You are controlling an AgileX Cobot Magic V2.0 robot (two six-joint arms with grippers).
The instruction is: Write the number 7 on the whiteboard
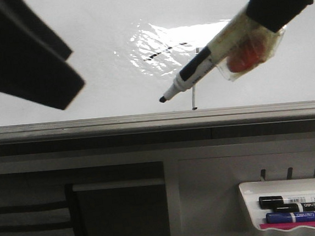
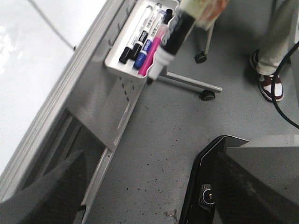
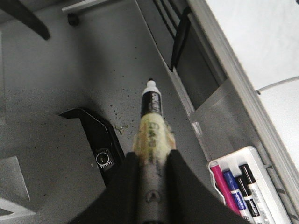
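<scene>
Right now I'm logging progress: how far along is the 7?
The number 7 looks drawn on the whiteboard: a dark downstroke shows, the top stroke a slanted line in the glare. The right gripper holds the marker, tip beside the stroke. Contact is unclear. Left: stowing the marker.

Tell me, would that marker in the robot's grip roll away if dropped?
Probably: the marker looks round and smooth, so it may roll. It seems stiff and light. Yellowish wrapping where the right gripper clamps it likely curbs slipping.

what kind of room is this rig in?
Likely a lab or office: a large whiteboard on a wheeled metal stand, a tray of markers hung beneath it, bare grey floor, and a person's shoes nearby.
</scene>
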